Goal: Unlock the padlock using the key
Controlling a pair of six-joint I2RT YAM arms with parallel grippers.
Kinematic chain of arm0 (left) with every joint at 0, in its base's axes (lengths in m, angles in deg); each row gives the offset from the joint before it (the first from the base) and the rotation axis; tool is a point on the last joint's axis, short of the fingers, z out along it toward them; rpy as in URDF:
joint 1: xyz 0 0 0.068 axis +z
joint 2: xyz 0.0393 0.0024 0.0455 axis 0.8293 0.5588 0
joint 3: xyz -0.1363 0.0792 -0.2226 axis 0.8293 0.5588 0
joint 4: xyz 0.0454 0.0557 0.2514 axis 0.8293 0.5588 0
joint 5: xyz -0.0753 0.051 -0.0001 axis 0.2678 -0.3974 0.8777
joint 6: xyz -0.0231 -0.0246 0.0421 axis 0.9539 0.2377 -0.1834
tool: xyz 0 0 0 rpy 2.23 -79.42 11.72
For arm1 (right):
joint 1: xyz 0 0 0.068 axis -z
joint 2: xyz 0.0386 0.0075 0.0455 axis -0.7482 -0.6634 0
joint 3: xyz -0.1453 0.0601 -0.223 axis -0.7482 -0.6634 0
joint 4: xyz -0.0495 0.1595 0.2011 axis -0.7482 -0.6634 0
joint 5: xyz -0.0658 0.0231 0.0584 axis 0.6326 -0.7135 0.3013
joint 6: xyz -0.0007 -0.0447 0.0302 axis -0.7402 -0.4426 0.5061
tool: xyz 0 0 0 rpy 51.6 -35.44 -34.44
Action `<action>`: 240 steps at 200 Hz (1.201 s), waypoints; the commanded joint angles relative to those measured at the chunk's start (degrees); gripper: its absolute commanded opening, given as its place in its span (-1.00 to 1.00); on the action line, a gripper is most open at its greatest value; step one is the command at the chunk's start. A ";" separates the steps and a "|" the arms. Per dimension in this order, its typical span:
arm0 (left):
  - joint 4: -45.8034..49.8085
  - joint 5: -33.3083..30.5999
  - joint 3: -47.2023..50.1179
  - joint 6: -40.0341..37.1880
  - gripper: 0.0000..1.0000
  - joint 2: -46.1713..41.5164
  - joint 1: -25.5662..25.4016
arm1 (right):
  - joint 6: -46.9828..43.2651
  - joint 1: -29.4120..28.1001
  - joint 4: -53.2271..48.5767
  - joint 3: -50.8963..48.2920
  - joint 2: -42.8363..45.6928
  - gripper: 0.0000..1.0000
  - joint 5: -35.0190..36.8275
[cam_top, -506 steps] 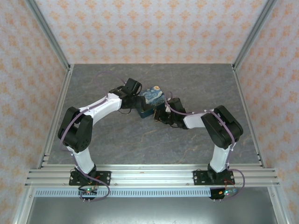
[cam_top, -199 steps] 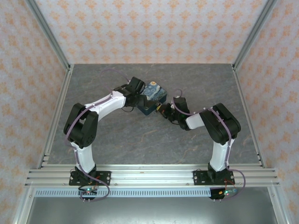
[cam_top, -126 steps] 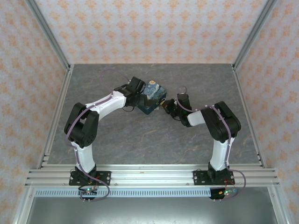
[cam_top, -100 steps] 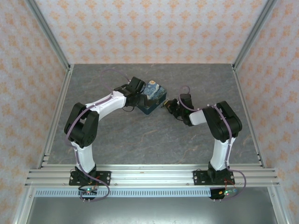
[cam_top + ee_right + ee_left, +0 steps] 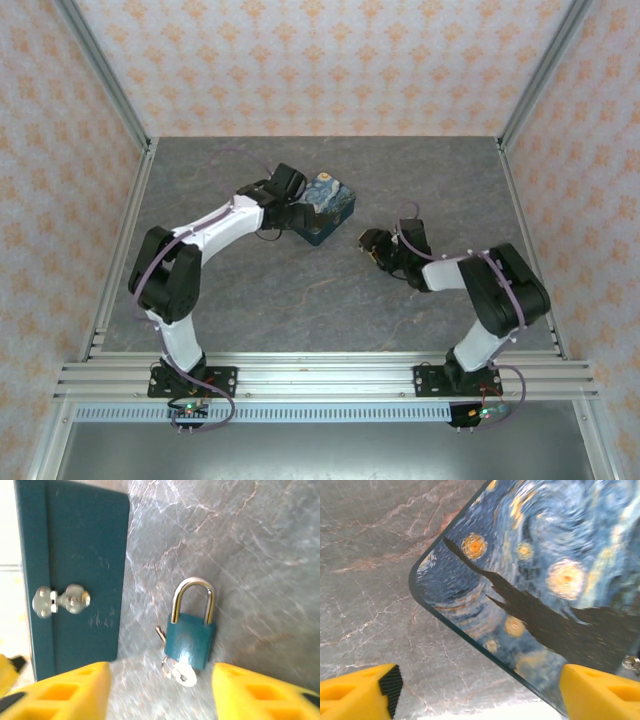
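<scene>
The padlock [image 5: 190, 636] is small and teal-blue with a silver shackle. It lies flat on the grey table, both shackle ends meeting the body. The silvery key [image 5: 186, 674] sticks out of its underside on a small ring. My right gripper [image 5: 161, 692] is open, its yellow fingers either side of the padlock and a little short of it, touching nothing. In the top view the right gripper [image 5: 372, 243] sits right of the painted box [image 5: 327, 205]. My left gripper [image 5: 477, 700] is open around the near corner of the box lid [image 5: 535, 570], and the left gripper [image 5: 290, 210] stands at the box's left side.
The box's plain teal side [image 5: 75, 555] carries a silver latch [image 5: 60, 600] left of the padlock. Metal frame rails [image 5: 125, 260] and patterned walls border the grey marbled table [image 5: 300, 300].
The right gripper has opened and pulled back rightward from the box, leaving the padlock and key on the table. The left gripper has opened wider beside the box.
</scene>
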 commanded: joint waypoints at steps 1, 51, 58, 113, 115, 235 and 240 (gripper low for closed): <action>3.34 -1.54 -0.25 0.80 0.72 -8.35 0.09 | -3.65 0.80 -9.64 -2.51 7.57 0.49 0.60; 2.07 -15.87 3.69 -0.19 0.79 -23.42 0.40 | -15.31 6.03 -39.54 3.36 32.14 0.98 11.16; 1.56 -19.59 4.57 -1.07 0.81 -25.17 0.46 | -18.22 6.84 -42.92 5.75 34.04 0.98 15.16; -18.47 -45.74 23.50 -14.06 0.99 -33.07 2.57 | -43.48 9.76 -31.02 7.16 33.76 0.98 49.99; -18.74 -45.60 23.97 -14.45 0.99 -32.99 2.94 | -44.38 9.95 -30.12 6.94 33.46 0.98 50.43; -67.50 -27.52 55.95 -22.57 1.00 -28.18 20.32 | -55.30 15.15 24.36 -10.67 4.13 0.99 43.43; -68.69 -26.69 55.91 -23.01 0.99 -26.86 20.50 | -55.99 15.28 26.44 -10.66 2.94 0.99 42.02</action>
